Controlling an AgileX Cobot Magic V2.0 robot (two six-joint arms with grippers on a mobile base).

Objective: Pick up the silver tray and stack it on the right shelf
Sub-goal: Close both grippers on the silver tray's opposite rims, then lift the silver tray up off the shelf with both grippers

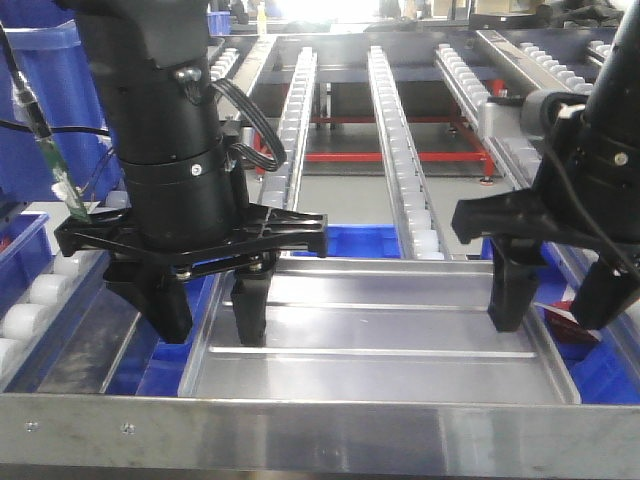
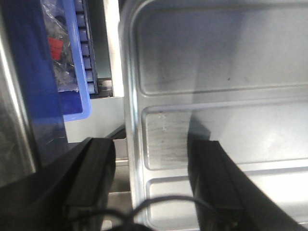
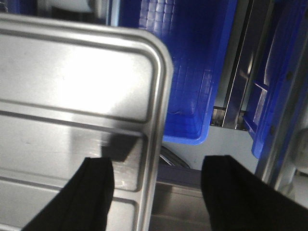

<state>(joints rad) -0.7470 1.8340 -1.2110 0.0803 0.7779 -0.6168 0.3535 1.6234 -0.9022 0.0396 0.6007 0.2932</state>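
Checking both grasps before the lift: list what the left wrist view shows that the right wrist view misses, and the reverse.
Only the left wrist view: the left gripper and a clear bag with a red piece in a blue bin. Only the right wrist view: the right gripper, a rounded corner of the silver tray, and a deep blue bin beyond it. Both: the tray's ridged floor, and open jaws straddling its rim, one finger inside, one outside.
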